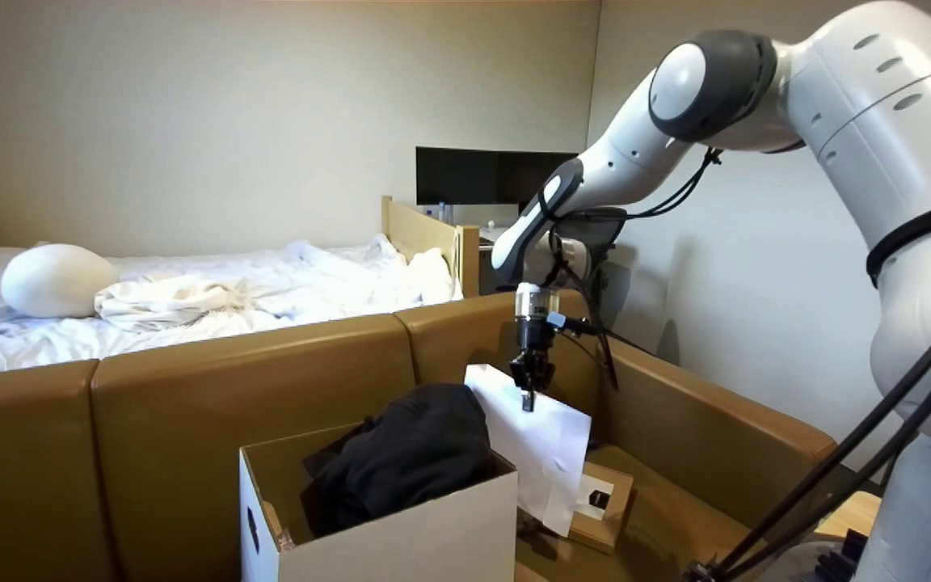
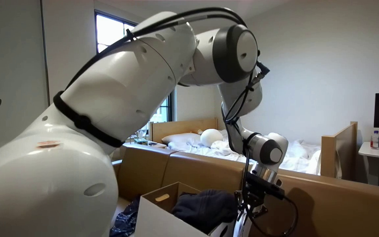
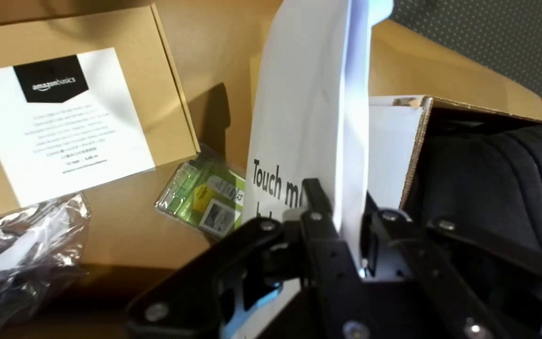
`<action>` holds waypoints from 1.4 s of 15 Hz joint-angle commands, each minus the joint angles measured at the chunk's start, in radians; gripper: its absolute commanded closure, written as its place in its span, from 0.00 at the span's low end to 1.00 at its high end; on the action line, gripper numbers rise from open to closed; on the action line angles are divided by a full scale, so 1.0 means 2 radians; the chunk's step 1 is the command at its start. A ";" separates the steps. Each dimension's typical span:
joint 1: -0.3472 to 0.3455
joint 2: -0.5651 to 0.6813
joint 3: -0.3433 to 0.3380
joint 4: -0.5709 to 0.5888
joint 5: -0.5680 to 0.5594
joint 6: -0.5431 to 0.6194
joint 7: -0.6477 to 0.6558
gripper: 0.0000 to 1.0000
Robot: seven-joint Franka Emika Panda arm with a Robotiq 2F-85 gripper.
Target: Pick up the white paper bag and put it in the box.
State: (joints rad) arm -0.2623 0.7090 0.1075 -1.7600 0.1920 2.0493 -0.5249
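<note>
Now my end effector grips the white paper bag near its top edge, just right of the box in an exterior view. I should raise its bottom edge well past the rim, swing frame-left, and lower it gently over the black garment.

A tan package and a green packet lie on the brown sofa, a bed behind it.
</note>
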 commanded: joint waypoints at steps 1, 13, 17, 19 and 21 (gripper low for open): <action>-0.007 -0.123 -0.005 -0.119 0.034 0.067 0.003 0.89; 0.129 -0.384 -0.007 -0.222 -0.067 0.091 0.143 0.90; 0.176 -0.379 0.014 -0.198 -0.129 0.123 0.231 0.90; 0.190 -0.357 0.023 -0.179 -0.164 0.104 0.249 0.90; 0.201 -0.333 0.027 -0.166 -0.190 0.091 0.251 0.90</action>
State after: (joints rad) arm 0.1231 -0.0247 0.1511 -2.1452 -0.1080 2.2551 -0.0543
